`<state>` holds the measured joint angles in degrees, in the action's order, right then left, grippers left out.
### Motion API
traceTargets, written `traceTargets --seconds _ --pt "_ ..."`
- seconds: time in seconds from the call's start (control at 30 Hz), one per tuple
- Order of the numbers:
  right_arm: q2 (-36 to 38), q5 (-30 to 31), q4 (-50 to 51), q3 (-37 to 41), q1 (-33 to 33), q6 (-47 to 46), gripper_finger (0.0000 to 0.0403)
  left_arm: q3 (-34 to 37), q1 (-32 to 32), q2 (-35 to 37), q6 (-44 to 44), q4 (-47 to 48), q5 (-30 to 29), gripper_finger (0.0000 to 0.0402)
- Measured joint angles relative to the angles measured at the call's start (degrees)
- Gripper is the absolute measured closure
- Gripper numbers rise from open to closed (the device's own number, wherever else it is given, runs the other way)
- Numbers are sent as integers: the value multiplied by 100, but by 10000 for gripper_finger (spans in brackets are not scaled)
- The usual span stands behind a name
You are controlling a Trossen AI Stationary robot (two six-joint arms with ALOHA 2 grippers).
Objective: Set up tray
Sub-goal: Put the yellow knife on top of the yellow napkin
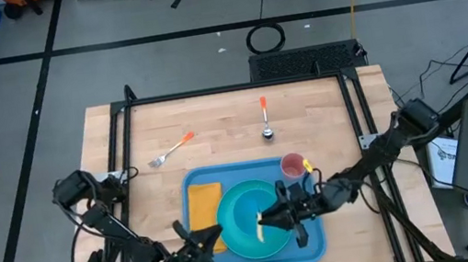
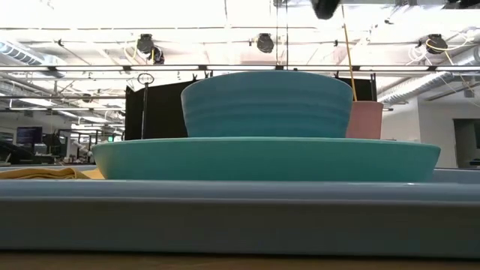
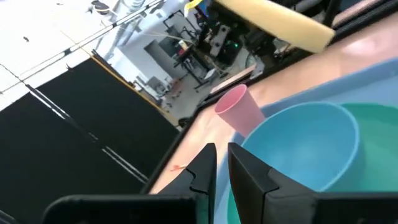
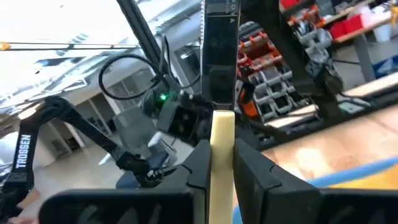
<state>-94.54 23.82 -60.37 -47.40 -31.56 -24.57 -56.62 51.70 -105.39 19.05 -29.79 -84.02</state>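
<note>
The blue tray (image 1: 311,242) sits at the near edge of the wooden table (image 1: 214,120), roughly in the middle between the two arms. On it there's a round teal plate (image 1: 280,239) with a teal bowl (image 2: 266,105) sitting on top, a yellow-orange napkin (image 1: 204,205) lying flat on the tray's left part beside the plate, and a pink cup (image 1: 293,166) standing upright at the tray's far right corner, right next to the plate. The right gripper (image 1: 262,224) is over the plate and bowl, and its fingers are clamped on a pale yellow handle (image 4: 221,155), which the right wrist view shows squeezed between them; what's on the other end of it can't be made out. The left gripper (image 1: 203,243) hangs at the near left side of the tray, by the napkin's near end, with its fingers (image 3: 202,171) nearly together and nothing between them. Further back on the bare table lie an orange-handled fork (image 1: 171,150) to the left and an orange-handled spoon (image 1: 264,117) nearer the middle, well apart from the tray.
</note>
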Motion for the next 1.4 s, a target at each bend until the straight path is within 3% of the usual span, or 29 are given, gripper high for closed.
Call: traceTargets --seconds 0.3,0.97,1.13,1.2,1.4 --pt "-101 -438 -534 2 474 166 370 -65 -254 1 1157 -525 840 355" --pt "-101 -957 -1221 4 805 292 370 -494 -731 3 2140 -395 863 354" --pt "-101 -1060 -1227 4 836 393 370 -494 -812 3 2078 -438 1367 351" --pt "-101 -1096 -1214 4 836 512 370 -494 -808 3 1911 -476 1522 338" --pt "-101 -1205 -1184 4 834 620 370 -492 -824 5 1836 -740 1118 250"
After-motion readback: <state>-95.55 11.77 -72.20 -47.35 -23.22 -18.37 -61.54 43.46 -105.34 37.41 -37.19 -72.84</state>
